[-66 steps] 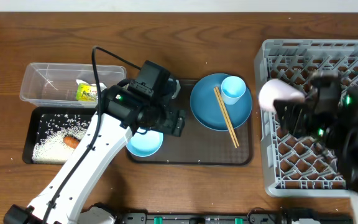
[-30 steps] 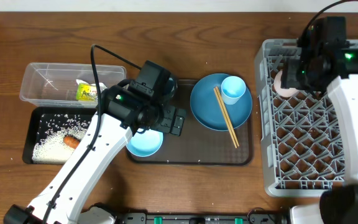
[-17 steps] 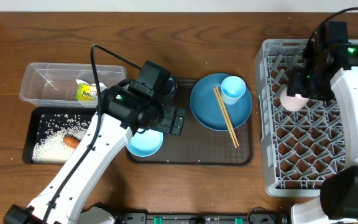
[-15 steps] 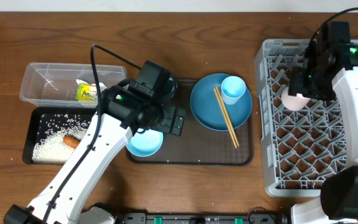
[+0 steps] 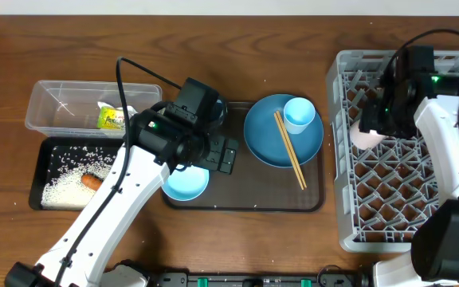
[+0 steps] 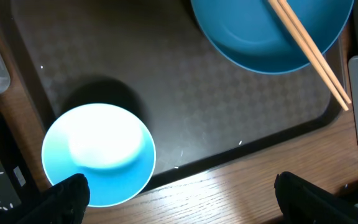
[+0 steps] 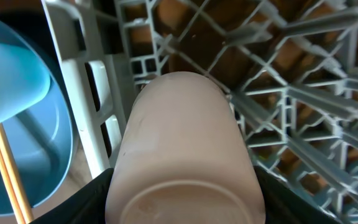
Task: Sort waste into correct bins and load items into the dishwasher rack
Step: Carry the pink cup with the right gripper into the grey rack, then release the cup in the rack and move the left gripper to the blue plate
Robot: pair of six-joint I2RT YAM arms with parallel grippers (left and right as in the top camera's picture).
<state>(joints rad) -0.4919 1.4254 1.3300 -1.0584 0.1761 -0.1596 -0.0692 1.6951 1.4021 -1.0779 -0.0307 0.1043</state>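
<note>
My right gripper [image 5: 370,127] is shut on the white-pink cup [image 7: 182,149], held mouth down over the left edge of the grey dishwasher rack [image 5: 421,223]. My left gripper [image 6: 179,199] is open and empty above the small light blue bowl [image 6: 98,152] on the brown tray [image 5: 245,195]. The large blue plate [image 5: 269,143] carries the light blue cup [image 5: 299,114] and the wooden chopsticks [image 5: 290,150]. The clear tub [image 5: 62,108] holds the yellow-green wrapper with white paper [image 5: 111,118]. The black tray [image 5: 42,167] holds rice [image 5: 62,175] and the carrot [image 5: 92,182].
The rack's lattice [image 7: 291,93] fills the right wrist view behind the cup. Its left wall [image 5: 335,143] stands close to the brown tray's right edge. Bare wooden table [image 5: 253,48] lies behind and in front of the tray.
My right gripper lowered the white-pink cup toward the rack by its left edge. The left arm has not moved.
</note>
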